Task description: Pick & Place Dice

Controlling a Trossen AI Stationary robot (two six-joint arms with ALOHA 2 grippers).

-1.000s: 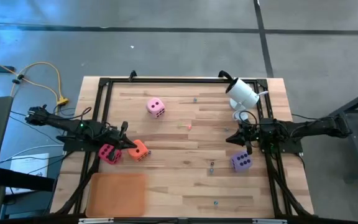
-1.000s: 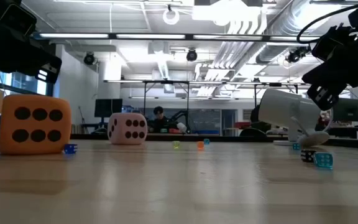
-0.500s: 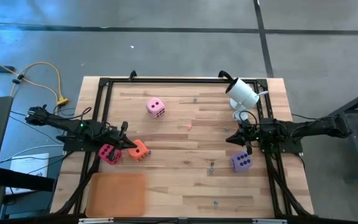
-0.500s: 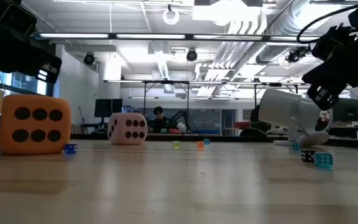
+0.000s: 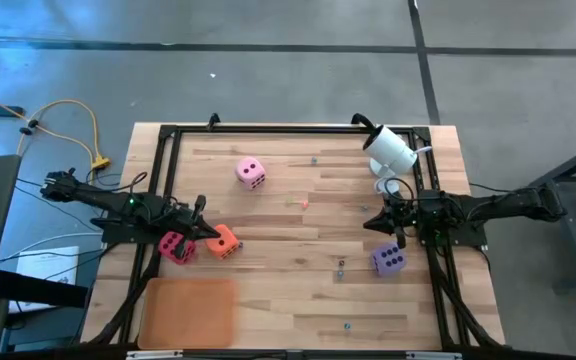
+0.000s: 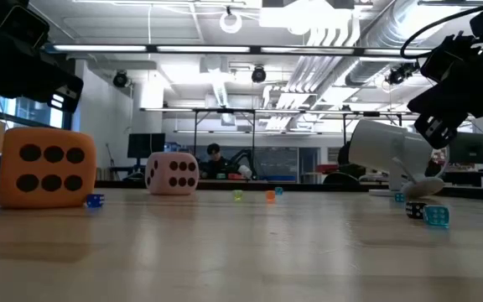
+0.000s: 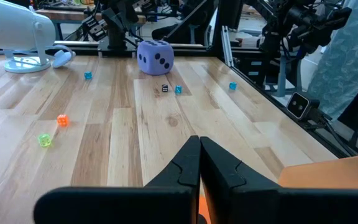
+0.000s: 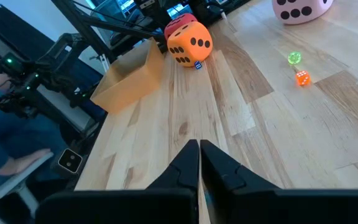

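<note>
Four dice rest on their bottom faces on the wooden table: light pink (image 5: pixel 250 172) toward the far side, magenta (image 5: pixel 175 246) and orange (image 5: pixel 224 241) side by side at the left, purple (image 5: pixel 388 261) at the right. My left gripper (image 5: pixel 208 231) is shut with nothing in it. It hovers at the orange die's upper edge, above and clear of the orange die (image 6: pixel 47 166) in the low view. My right gripper (image 5: pixel 370 222) is shut too, holds nothing, and sits just far-left of the purple die. The wrist views show both pairs of fingers closed, left gripper (image 7: pixel 199 155) and right gripper (image 8: pixel 199 163).
A flat orange tray (image 5: pixel 188 308) lies at the near left corner. A white camera (image 5: pixel 390 150) stands at the far right. Tiny coloured dice lie scattered over the boards, among them an orange one (image 7: pixel 61 120) and a green one (image 7: pixel 44 140). A black frame (image 5: pixel 164 160) borders the table.
</note>
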